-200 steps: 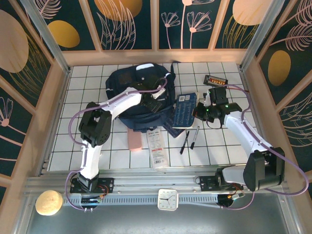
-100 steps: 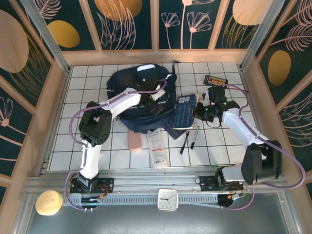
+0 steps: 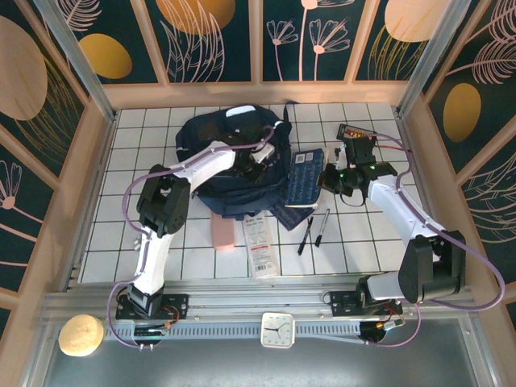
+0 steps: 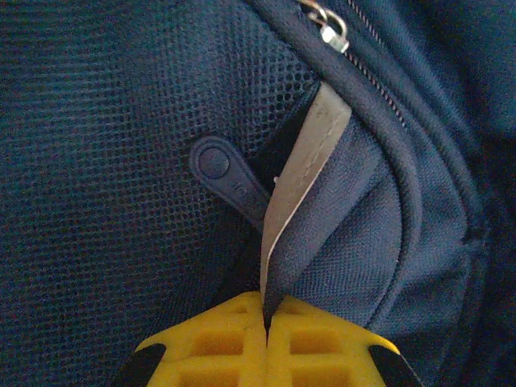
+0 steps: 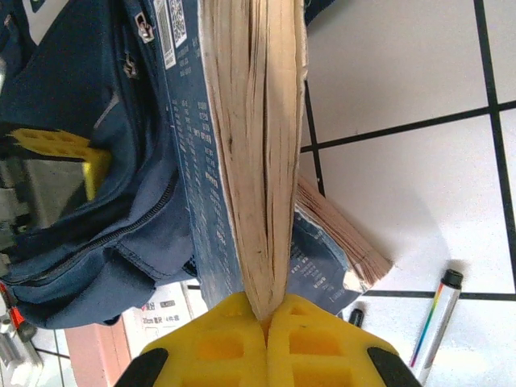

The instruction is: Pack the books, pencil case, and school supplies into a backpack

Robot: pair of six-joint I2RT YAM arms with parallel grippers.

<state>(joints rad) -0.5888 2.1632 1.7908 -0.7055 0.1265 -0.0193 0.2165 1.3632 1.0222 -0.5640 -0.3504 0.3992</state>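
The navy backpack [image 3: 219, 153] lies at the back centre of the tiled table. My left gripper [image 3: 256, 167] is shut on a fold of its fabric beside a pale stripe [image 4: 302, 173], pinched between the yellow fingers [image 4: 218, 334]. My right gripper [image 3: 328, 179] is shut on the page edge of a navy book [image 3: 305, 177], held cover up just right of the backpack [image 5: 89, 201]. A second navy book [image 5: 339, 246] lies flat beneath it. The pink pencil case [image 3: 222, 232], the white booklet [image 3: 260, 242] and a black pen and a white marker lie in front of the backpack.
A black box with orange lights [image 3: 357, 131] and its cable sit at the back right, close behind the right gripper. Wooden walls [image 3: 95, 161] fence in the table on three sides. Bare tiles [image 3: 379, 242] lie at the right front.
My left gripper has closed on the backpack's fabric. The right gripper has shifted the navy book slightly farther back.
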